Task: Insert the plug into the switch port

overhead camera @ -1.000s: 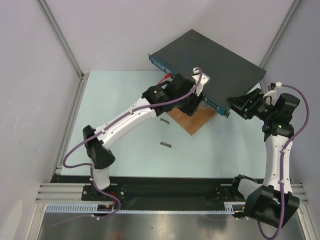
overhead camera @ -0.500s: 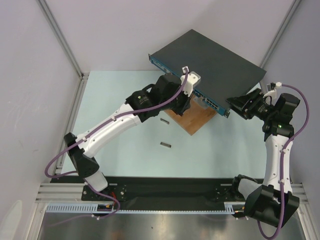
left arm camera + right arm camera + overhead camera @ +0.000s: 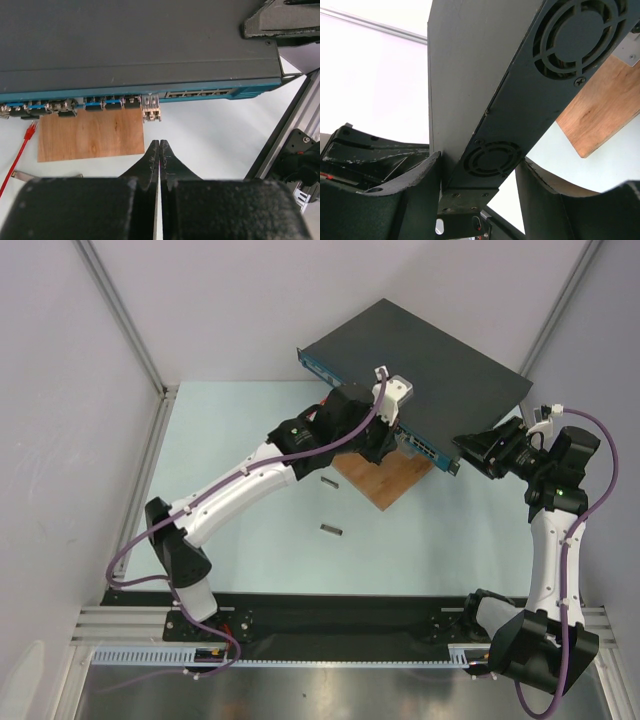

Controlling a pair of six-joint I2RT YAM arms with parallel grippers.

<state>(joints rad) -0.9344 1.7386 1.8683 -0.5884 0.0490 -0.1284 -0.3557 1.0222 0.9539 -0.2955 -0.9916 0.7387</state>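
The switch [image 3: 420, 360] is a flat dark-grey box lying diagonally at the back, its blue front face [image 3: 200, 94] lined with small sockets. A silver metal plug [image 3: 151, 108] sits in one socket and sticks out toward me. My left gripper [image 3: 159, 143] is shut with nothing between its fingers, a short way in front of that plug and in line with it. In the top view the plug shows just right of the left gripper [image 3: 388, 440]. My right gripper [image 3: 480, 160] is shut on the switch's [image 3: 485, 75] right end, one finger on its top face and one under it.
A brown wooden board [image 3: 90, 135] lies under the switch's front edge [image 3: 385, 478]. A red cable with a red connector [image 3: 30, 131] lies to the left. Two small metal pieces [image 3: 331, 529] [image 3: 329, 483] rest on the pale table. An aluminium frame rail [image 3: 290, 125] runs at the right.
My left gripper has gone from open to shut, holding nothing. The left arm drew back to the left, then came forward again to the switch's front face. The right arm has not moved.
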